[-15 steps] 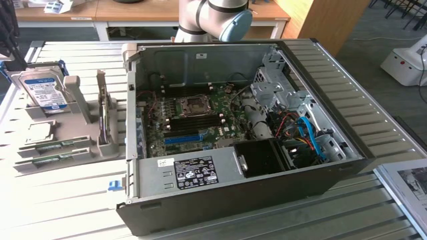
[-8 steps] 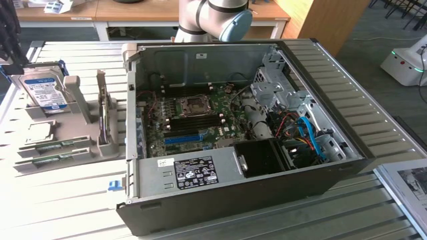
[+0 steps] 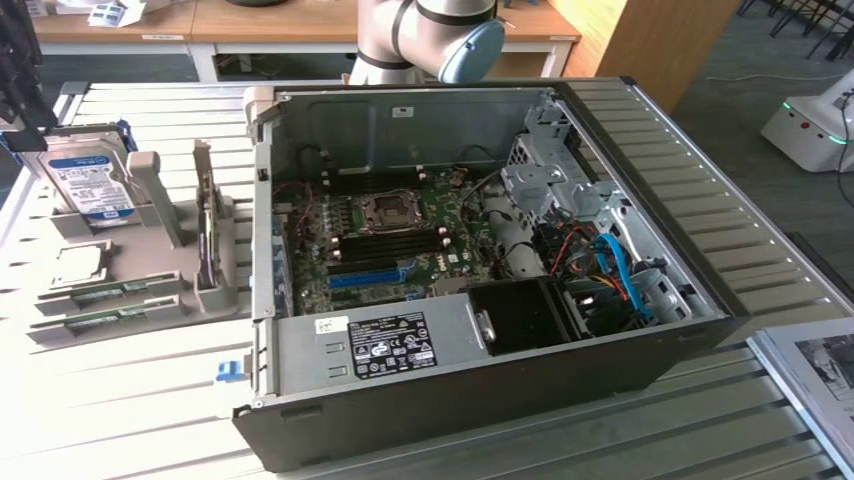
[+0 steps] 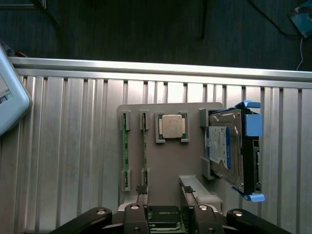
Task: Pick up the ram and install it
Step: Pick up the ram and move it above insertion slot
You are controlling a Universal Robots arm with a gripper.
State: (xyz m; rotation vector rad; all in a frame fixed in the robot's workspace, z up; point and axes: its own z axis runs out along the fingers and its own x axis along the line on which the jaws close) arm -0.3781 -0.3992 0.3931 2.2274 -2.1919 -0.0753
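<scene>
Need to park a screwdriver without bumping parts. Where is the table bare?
Bare ribbed table lies on the camera's side of the grey holder, beside the blue clip. Another strip flanks the open case on the exterior view's right. Crowded: the holder, carrying hard drive, processor, ram sticks.

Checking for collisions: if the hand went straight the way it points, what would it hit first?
Probably the grey parts holder, on its bare face beside the inner ram stick; one fingertip lines up near that stick's end. Depth is unclear.
</scene>
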